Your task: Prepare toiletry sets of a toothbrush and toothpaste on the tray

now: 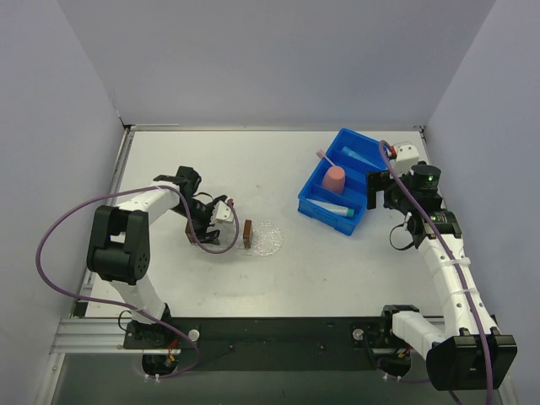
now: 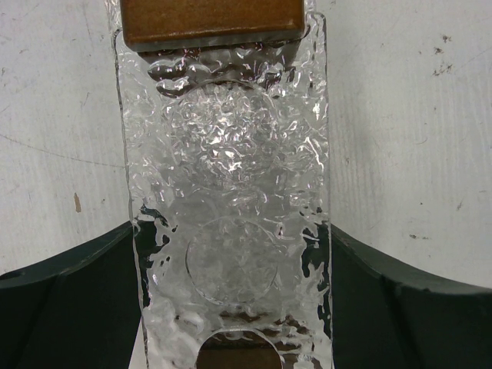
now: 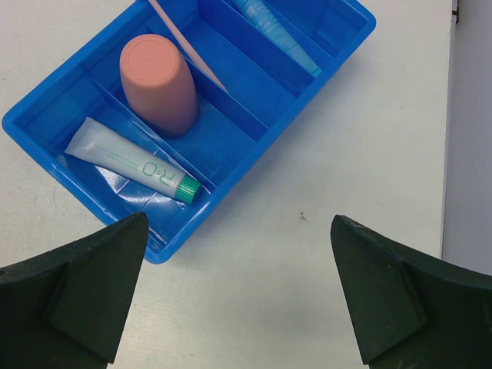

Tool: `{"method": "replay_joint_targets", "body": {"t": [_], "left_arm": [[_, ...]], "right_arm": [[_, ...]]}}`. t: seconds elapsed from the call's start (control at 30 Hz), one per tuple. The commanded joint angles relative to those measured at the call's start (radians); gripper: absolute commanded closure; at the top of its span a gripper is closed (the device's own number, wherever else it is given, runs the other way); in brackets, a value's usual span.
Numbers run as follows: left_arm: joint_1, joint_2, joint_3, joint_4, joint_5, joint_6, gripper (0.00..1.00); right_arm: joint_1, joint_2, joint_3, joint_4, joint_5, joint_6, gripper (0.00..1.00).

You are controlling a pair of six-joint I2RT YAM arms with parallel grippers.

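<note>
The clear bumpy tray [image 1: 268, 240] [image 2: 231, 154] lies lengthwise between the fingers of my left gripper [image 1: 218, 221] [image 2: 231, 231], whose jaws press against its two long edges. The pink toothbrush [image 1: 325, 158] [image 3: 188, 46] lies in the blue bin [image 1: 305, 202] [image 3: 265, 142]. So do the light blue toothpaste [image 1: 359, 157] [image 3: 277, 34] and the whitish toothpaste with a teal cap [image 1: 333, 207] [image 3: 131, 161]. My right gripper [image 1: 375, 192] [image 3: 238, 223] hovers wide open just beside the bin, holding nothing.
A pink cup [image 1: 336, 179] [image 3: 157, 84] lies in the bin's middle compartment. A brown block [image 1: 247, 234] [image 2: 211, 19] sits at the tray's far end. Grey walls close off three sides of the table.
</note>
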Motion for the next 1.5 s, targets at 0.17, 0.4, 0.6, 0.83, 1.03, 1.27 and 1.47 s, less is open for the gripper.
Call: {"method": "replay_joint_targets", "body": {"t": [0.17, 0.4, 0.6, 0.83, 1.03, 1.27, 1.47], "left_arm": [[0.002, 0.021, 0.027, -0.006, 0.017, 0.002, 0.3], [-0.006, 0.025, 0.027, 0.012, 0.014, -0.012, 0.25], [-0.012, 0.019, 0.025, 0.027, 0.008, -0.025, 0.13], [-0.013, 0.013, 0.03, 0.02, 0.009, -0.035, 0.05], [-0.013, 0.008, 0.039, 0.007, 0.019, -0.038, 0.04], [-0.013, 0.001, 0.062, -0.008, 0.026, -0.048, 0.04], [-0.013, -0.004, 0.07, -0.011, 0.026, -0.056, 0.04]], "right_arm": [[-0.005, 0.005, 0.017, 0.003, -0.008, -0.002, 0.0], [-0.004, 0.005, 0.017, 0.003, -0.008, -0.003, 0.0], [-0.004, 0.005, 0.019, 0.003, -0.008, -0.003, 0.0], [-0.005, 0.004, 0.017, 0.002, -0.01, -0.003, 0.0], [-0.005, 0.004, 0.017, 0.003, -0.01, -0.003, 0.0], [-0.005, 0.005, 0.017, 0.003, -0.01, -0.002, 0.0], [-0.004, 0.005, 0.017, 0.003, -0.01, -0.003, 0.0]]}}
